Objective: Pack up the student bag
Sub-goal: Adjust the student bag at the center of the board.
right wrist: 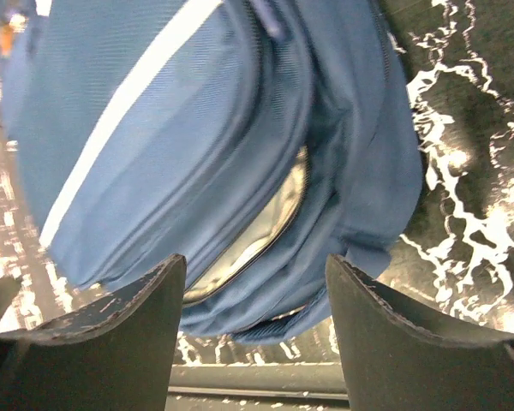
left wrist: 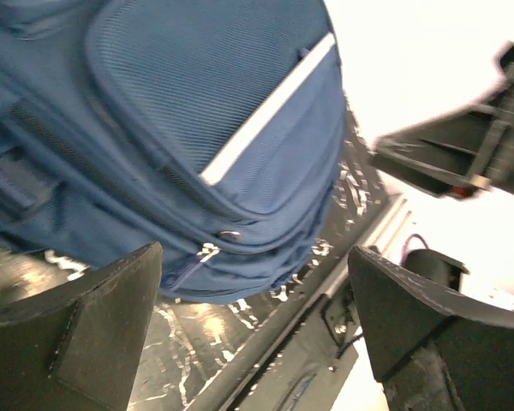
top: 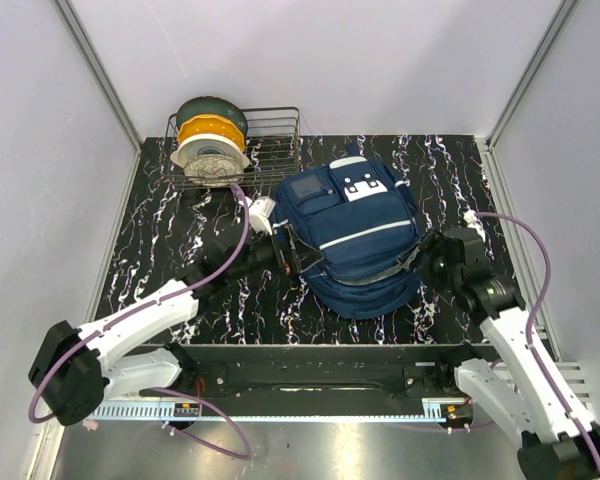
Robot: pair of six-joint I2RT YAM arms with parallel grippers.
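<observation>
1. The student bag (top: 365,265), navy, lies front-up on the black marbled counter (top: 180,220), centre-right. Its white-patch (top: 360,188) end points to the back wall and its rounded end faces the arm bases.
2. A white stripe (top: 365,236) crosses the front pocket on a slant. In your right wrist view a zip opening (right wrist: 270,227) gapes along the bag's side, w/ pale grey lining showing inside.
3. In your left wrist view a metal zip pull (left wrist: 207,251) hangs at the bag's lower seam, just above the counter.
4. Your left tool (left wrist: 255,282) sits at the bag's left flank, jaws spread wide, nothing between them. The bag fills the view beyond the fingertips, and you can't tell from this angle if they touch the fabric.
5. Your right tool (right wrist: 255,265) sits at the bag's right flank, near the rounded end. Jaws are apart and empty, aimed at the gaping zip. No fabric is pinched.
6. The two arms bracket the bag, left one low and stretched across the counter, right one bent at the elbow. A purple cable (top: 242,235) runs along the left arm, and another loops over the right.
7. Back-left corner: a wire basket (top: 275,140) stands against the wall, well apart from the bag's left side but near its top corner.
8. In the basket's left end four round dishes stand on edge, stacked front to back: speckled nearest you, white then yellow (top: 210,130) behind it, dark green (top: 215,108) at the rear. The rest of the basket is empty.
</observation>
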